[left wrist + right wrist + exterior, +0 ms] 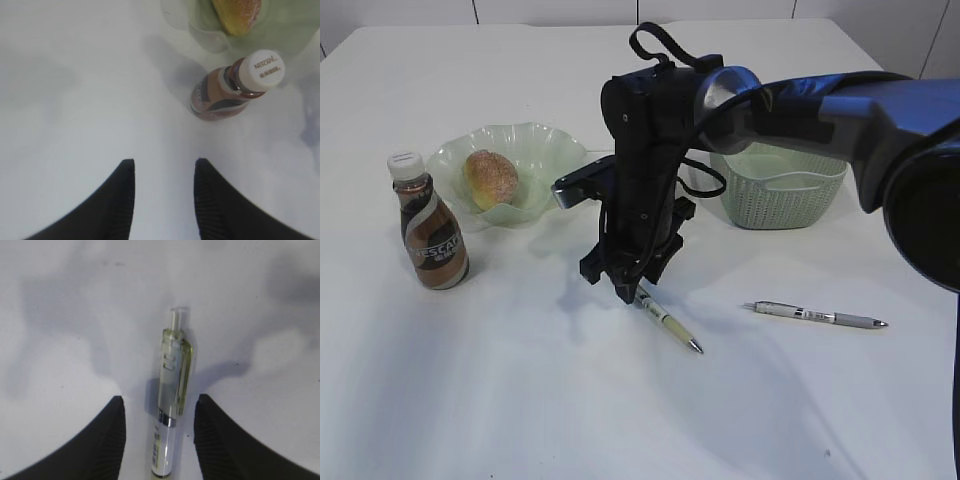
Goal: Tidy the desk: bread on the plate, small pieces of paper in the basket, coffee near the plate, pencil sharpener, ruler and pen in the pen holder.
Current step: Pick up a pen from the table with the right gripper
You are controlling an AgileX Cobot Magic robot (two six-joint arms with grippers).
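A: Pen under the right hand (632, 292), how is it described?

B: A clicker pen (171, 405) is seen lying flat on the white tabletop (520, 400). Clear pale yellow-green upper barrel w/ clip, translucent push button at the end, chrome ring, then a white lower barrel w/ small print. In the exterior view a metal tip is shown pointing away from the hand, toward the lower right.

A: Hand state?

B: Right fingers (107, 440) are held apart, one on each side of the barrel; no contact can be made out, so pen isn't clamped. Hand is lowered right over the clip end.

A: 2nd pen?

B: Yes, a grey-white one (815, 316) w/ dark lettering is laid flat further right, well apart from the first.

A: Left hand (164, 200)?

B: Only shown by its wrist cam. Fingers are spread, nothing between them, above bare tabletop, near the coffee.

A: Coffee?

B: Brown bottle (430, 225), swirled brown-and-white label, white cap w/ brand lettering; stood upright just beside the plate (545, 150), on its front-left side in the exterior view.

A: Plate and bread?

B: Pale green translucent dish, wavy ruffled rim. An oval golden-brown bun (490, 178) w/ pale dusted top is set inside it.

A: Basket?

B: Sage-green woven-look tub (775, 200), behind the right arm, partly hidden by it. Contents can't be made out.
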